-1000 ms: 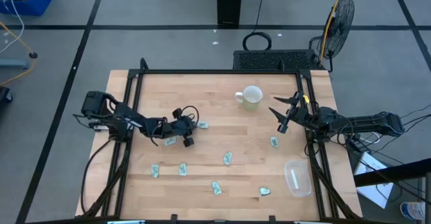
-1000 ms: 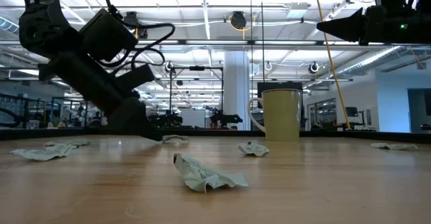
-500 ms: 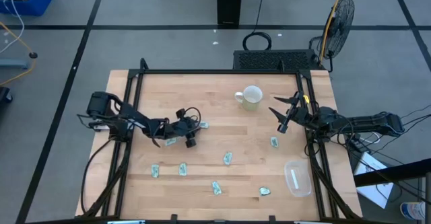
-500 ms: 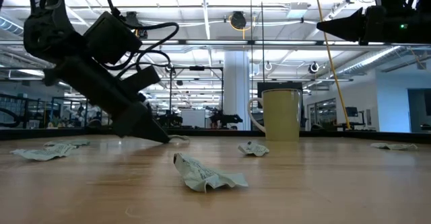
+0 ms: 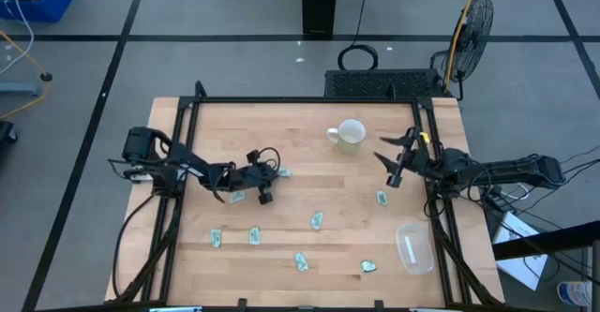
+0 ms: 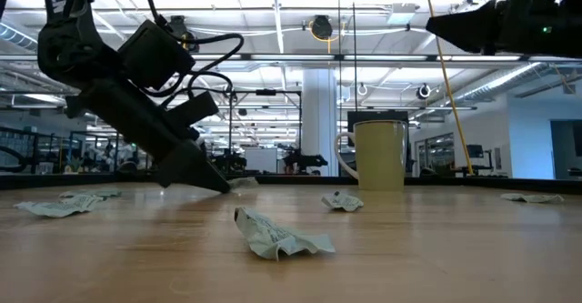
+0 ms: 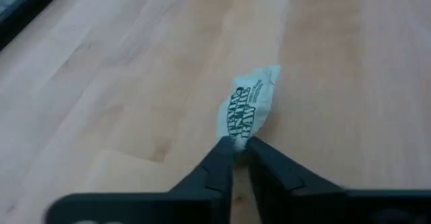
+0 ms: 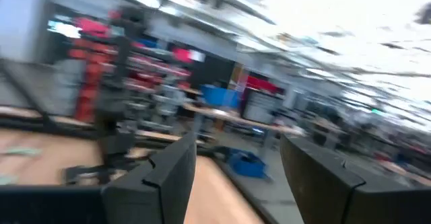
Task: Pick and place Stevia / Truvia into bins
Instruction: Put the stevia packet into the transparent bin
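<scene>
- My left gripper (image 7: 237,150) is low at the wooden table (image 5: 309,185), in its left half, and its two dark fingers (image 7: 214,165) are pressed together on the near edge of a small pale green and white paper sachet with dark print (image 7: 250,107).
- In the high view this sachet (image 5: 281,173) lies just beside my left gripper (image 5: 265,185), on the side toward the white mug with a handle (image 5: 349,135).
- It is touching the table; I cannot tell if it is lifted.
- My right gripper (image 5: 394,161) hangs above the right side of the table, near the mug, with its fingers (image 8: 170,173) wide apart and nothing between them.
- Other pale green sachets lie flat and scattered on the near half of the table, for example one (image 5: 217,239) at the left, one (image 5: 317,220) in the middle and one (image 5: 382,198) at the right.
- In the low view a crumpled sachet (image 6: 275,234) lies nearest to the camera.
- The small clear plastic tub with rounded corners (image 5: 412,247) stands at the near right corner of the table, well apart from my left gripper.
- I cannot see any sachet inside the tub.
</scene>
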`<state>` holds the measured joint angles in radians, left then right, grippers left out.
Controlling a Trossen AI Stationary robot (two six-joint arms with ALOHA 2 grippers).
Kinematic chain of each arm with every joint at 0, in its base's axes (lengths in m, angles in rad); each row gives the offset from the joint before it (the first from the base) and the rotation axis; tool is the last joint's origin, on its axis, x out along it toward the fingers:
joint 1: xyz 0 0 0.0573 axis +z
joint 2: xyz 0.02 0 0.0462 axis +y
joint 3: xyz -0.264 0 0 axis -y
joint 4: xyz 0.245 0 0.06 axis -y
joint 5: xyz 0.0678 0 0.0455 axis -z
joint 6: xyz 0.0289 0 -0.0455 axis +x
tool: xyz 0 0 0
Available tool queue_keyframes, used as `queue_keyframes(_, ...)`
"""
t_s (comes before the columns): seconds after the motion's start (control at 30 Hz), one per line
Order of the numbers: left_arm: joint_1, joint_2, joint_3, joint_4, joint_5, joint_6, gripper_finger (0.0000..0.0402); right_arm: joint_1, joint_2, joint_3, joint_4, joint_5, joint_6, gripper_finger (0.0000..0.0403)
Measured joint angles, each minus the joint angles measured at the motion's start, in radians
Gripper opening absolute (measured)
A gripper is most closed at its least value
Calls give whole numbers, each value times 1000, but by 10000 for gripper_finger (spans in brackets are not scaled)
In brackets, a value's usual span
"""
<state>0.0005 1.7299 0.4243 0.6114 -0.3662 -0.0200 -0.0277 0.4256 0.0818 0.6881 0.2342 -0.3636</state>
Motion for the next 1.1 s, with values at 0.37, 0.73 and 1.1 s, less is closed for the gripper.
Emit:
queue_keyframes(0.37,-23,-48,108,72,93,113,8,3,470,226,-131,-56,27,210)
queue_keyframes(0.73,-24,-48,363,-288,123,146,7,63,1006,439,-84,-56,-255,210)
queue_keyframes(1.1,-42,-48,404,-283,141,151,22,74,1111,488,45,-26,-265,208)
